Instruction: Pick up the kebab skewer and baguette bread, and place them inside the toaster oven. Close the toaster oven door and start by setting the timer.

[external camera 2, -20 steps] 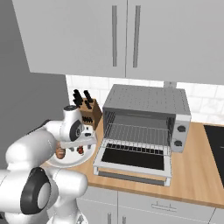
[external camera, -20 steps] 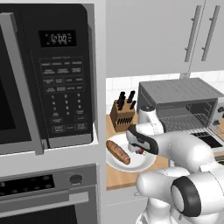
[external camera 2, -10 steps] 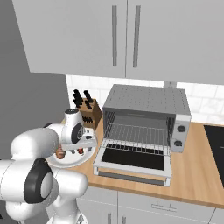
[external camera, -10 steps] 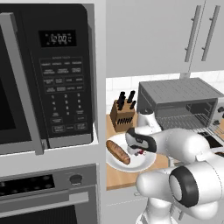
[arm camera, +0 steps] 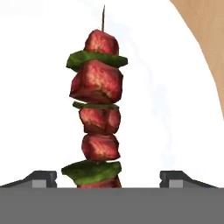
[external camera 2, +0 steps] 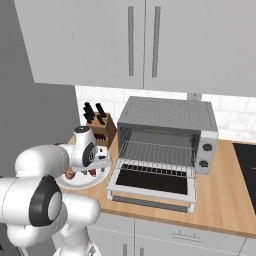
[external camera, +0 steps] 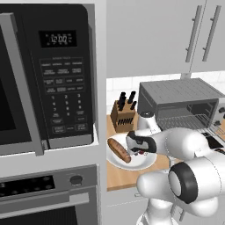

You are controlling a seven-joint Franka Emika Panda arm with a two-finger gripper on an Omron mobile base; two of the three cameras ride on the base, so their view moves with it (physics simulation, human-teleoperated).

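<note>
The kebab skewer [arm camera: 97, 109], with red meat chunks and green slices, lies on the white plate [arm camera: 175, 87]. My gripper [arm camera: 108, 179] is low over the skewer's near end. It is open, with one finger tip on each side and a gap to the meat. In the left base view the gripper [external camera: 139, 151] hangs over the plate [external camera: 145, 163], just right of the golden-brown baguette bread [external camera: 119, 150]. The grey toaster oven [external camera 2: 170, 116] stands to the right with its door [external camera 2: 152, 182] folded down flat and the wire rack showing.
A wooden knife block [external camera: 123, 115] stands behind the plate against the tiled wall. The black microwave [external camera: 48, 74] and the wall oven [external camera: 44, 193] fill the left. A dark cooktop [external camera 2: 247, 165] lies right of the toaster oven. White cabinets hang overhead.
The hand has sunk a little closer to the plate, and the arm's elbow has swung forward. The plate and bread have shifted slightly.
</note>
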